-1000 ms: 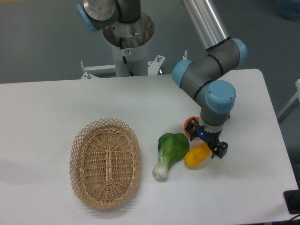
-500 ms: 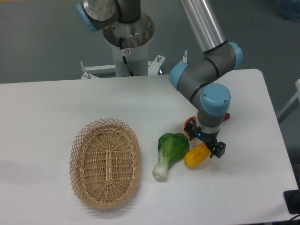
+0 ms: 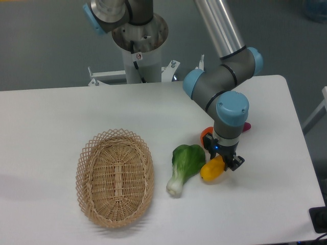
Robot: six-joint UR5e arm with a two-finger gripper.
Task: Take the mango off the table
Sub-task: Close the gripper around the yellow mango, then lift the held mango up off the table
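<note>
The yellow mango (image 3: 210, 170) lies on the white table (image 3: 51, 117), right of centre, and its right end is tucked under my gripper (image 3: 224, 160). The gripper points straight down over that end. One black finger (image 3: 236, 162) shows just past the mango on the right, while the other shows behind it on the left. The jaws look open astride the fruit, which still rests on the table.
A bok choy (image 3: 185, 163) lies just left of the mango. A round orange (image 3: 206, 134) peeks out behind the wrist, with a pink-purple sweet potato tip (image 3: 247, 126) to its right. A woven basket (image 3: 115, 176) sits at the front left. The robot base (image 3: 139, 46) stands behind the table.
The arm has shifted a little to the left and the gripper sits closer over the mango's right end. The mango has barely moved.
</note>
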